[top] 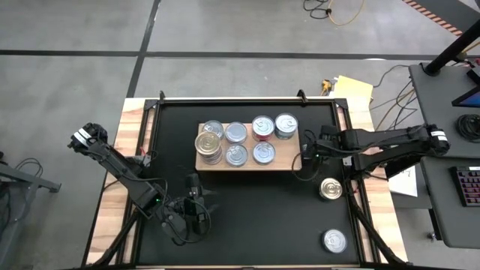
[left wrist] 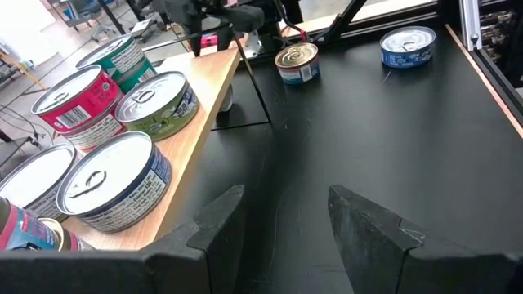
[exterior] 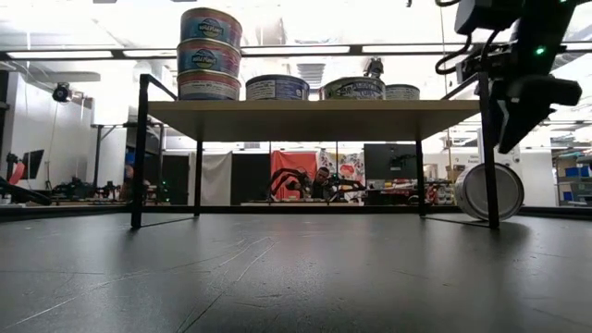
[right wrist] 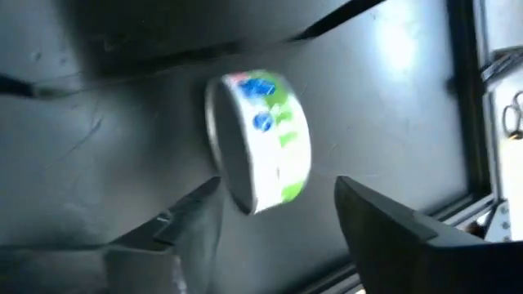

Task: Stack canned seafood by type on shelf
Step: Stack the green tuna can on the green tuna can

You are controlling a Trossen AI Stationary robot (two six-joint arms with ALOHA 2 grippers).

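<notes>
Right wrist view: green-and-blue-labelled can (right wrist: 261, 139) between open right pincer (right wrist: 278, 212), writing unreadable.

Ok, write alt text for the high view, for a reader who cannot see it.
Seen from above, a light-wood shelf on a black mat holds several tins, including one stack at its left end. The right gripper sits at the shelf's right edge, fingers open; the left gripper hovers open near the front. Two loose tins lie at right.
</notes>
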